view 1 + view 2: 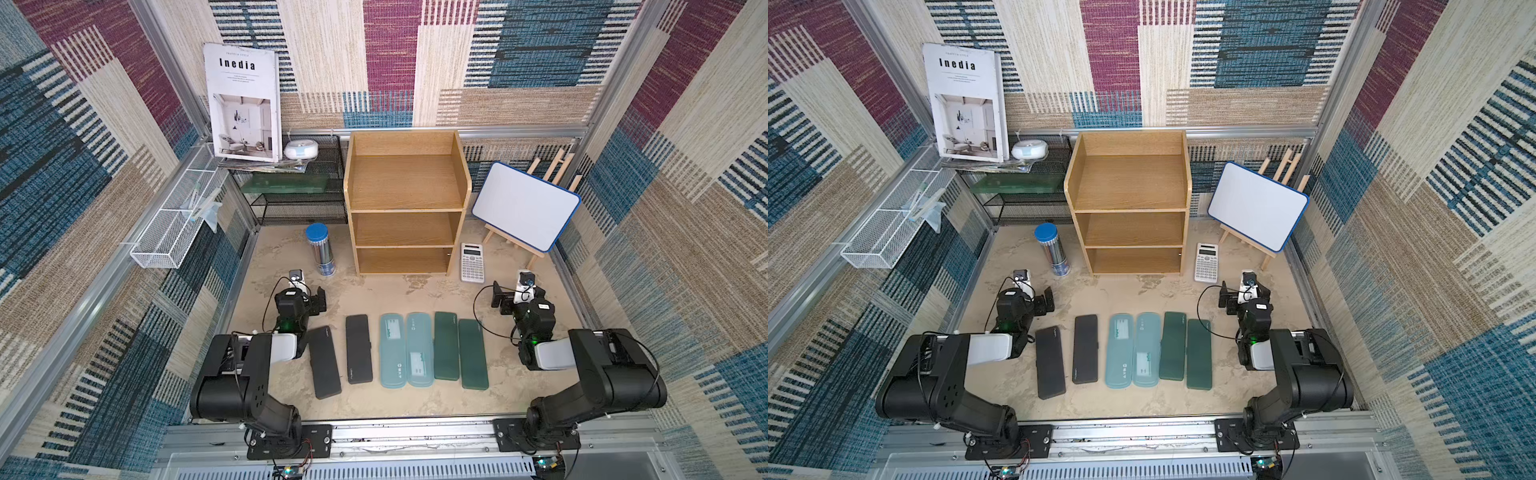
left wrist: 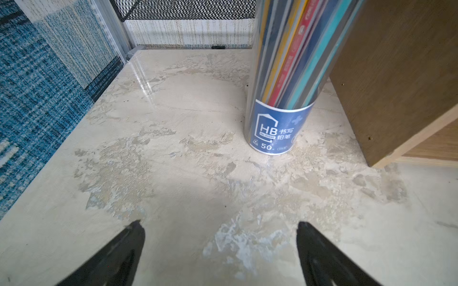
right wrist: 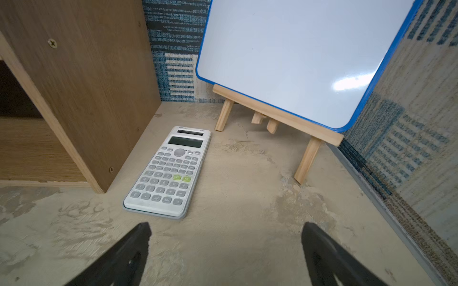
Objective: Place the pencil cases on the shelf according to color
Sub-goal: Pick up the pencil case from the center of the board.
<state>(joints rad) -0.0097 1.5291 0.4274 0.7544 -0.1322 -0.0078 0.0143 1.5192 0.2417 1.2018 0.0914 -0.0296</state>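
Observation:
Several pencil cases lie side by side at the table's front in both top views: two black [image 1: 323, 362] [image 1: 358, 349], two translucent teal [image 1: 392, 351] [image 1: 1147, 349], two dark green [image 1: 446, 346] [image 1: 473, 354]. The wooden shelf [image 1: 405, 199] [image 1: 1128, 195] stands behind them at the back, all three tiers bare. My left gripper [image 1: 319, 300] [image 2: 218, 222] hovers open over bare table, left of the row. My right gripper [image 1: 500, 297] [image 3: 226, 224] is open and holds nothing, right of the row, near the calculator.
A clear tube of pencils [image 1: 322, 249] [image 2: 280, 123] stands left of the shelf. A calculator [image 1: 472, 262] [image 3: 171, 173] lies right of it, before a whiteboard on an easel [image 1: 525, 205] [image 3: 297, 57]. A black mesh rack [image 1: 299, 195] with a book [image 1: 243, 102] fills the back left.

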